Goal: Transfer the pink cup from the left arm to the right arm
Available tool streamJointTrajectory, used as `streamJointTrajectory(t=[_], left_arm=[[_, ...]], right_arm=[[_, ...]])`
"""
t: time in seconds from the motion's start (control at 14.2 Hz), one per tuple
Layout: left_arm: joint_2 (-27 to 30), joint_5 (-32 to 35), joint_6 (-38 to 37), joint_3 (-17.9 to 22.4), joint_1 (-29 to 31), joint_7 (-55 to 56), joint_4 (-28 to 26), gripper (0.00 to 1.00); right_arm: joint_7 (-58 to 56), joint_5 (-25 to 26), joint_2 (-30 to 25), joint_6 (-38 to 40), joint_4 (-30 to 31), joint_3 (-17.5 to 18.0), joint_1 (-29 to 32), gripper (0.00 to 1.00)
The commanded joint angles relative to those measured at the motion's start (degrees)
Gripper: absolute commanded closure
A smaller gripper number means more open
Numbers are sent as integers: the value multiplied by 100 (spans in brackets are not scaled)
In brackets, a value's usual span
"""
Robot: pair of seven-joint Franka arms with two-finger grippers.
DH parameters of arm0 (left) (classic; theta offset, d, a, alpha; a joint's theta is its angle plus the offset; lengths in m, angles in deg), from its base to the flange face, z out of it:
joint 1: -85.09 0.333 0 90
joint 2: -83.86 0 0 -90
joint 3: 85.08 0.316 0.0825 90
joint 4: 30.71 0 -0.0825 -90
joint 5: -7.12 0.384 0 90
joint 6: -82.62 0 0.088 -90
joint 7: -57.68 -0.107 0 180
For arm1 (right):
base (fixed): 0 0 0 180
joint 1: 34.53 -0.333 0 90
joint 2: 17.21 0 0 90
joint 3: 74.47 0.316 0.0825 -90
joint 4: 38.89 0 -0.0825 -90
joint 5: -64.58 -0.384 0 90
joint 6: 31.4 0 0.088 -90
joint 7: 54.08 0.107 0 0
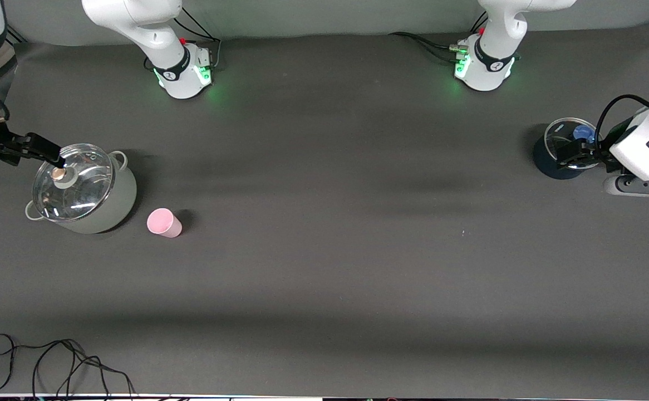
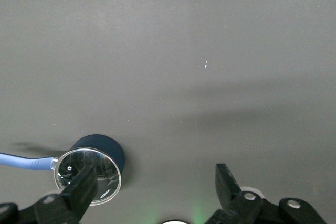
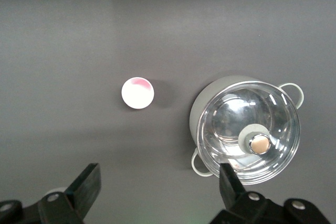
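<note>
The pink cup (image 1: 163, 222) stands upright on the dark table beside a grey pot, held by nothing. It also shows in the right wrist view (image 3: 137, 93), seen from above. My right gripper (image 1: 46, 151) is up over the grey pot's edge at the right arm's end of the table, open and empty (image 3: 158, 174), apart from the cup. My left gripper (image 1: 572, 155) is up over a dark blue pot at the left arm's end of the table, open and empty (image 2: 155, 174).
The grey pot (image 1: 121, 203) with two handles and a glass lid stands next to the cup (image 3: 207, 95). The small dark blue pot (image 1: 547, 161) with a glass lid and a blue handle shows in the left wrist view (image 2: 102, 145). Black cables (image 1: 52, 362) lie at the table's front edge.
</note>
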Motion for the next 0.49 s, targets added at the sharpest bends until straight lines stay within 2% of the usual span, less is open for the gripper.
streamJointTrajectory(t=[0.0, 0.14, 0.28, 0.42], left_arm=[[34, -52, 62, 49, -69, 92, -55, 0], [34, -52, 62, 49, -69, 92, -55, 0], [34, -52, 54, 49, -69, 92, -55, 0], [25, -52, 62, 49, -69, 92, -55, 0]], right_arm=[[-93, 110, 72, -72, -134, 538, 466, 0], [-75, 83, 230, -353, -300, 547, 457, 0], [-58, 48, 441, -371, -600, 547, 475, 0], [-58, -100, 460, -398, -636, 599, 641, 0]])
